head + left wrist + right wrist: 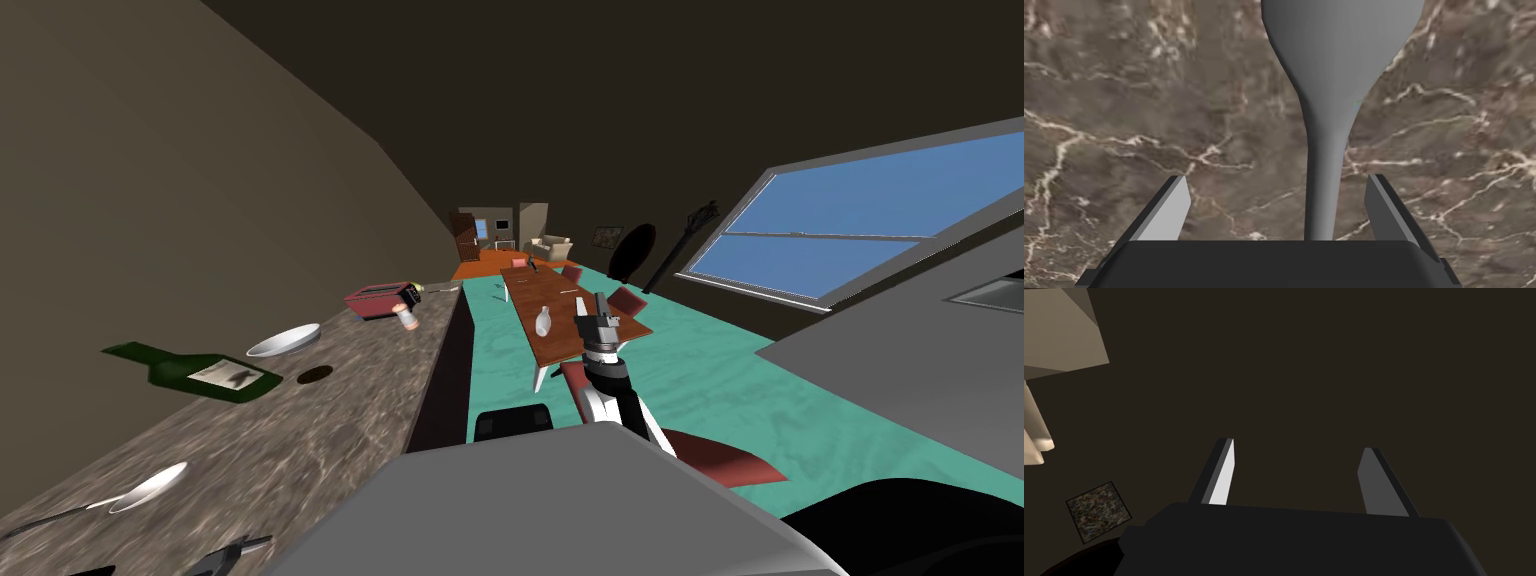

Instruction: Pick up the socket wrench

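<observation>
Left end effector fingers apart, over marbled counter. Socket wrench, plain grey, lies flat. Slim shank runs between the fingers, off-centre; broad head lies beyond the tips. Likely rigid, weighty, slick: grip the shank, centred. Right end effector apart.

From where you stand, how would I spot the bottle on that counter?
Look along the brown marbled counter on my left. The bottle stands upright near a white bowl and a dark disc. It alone is green, with a pale label.
</observation>
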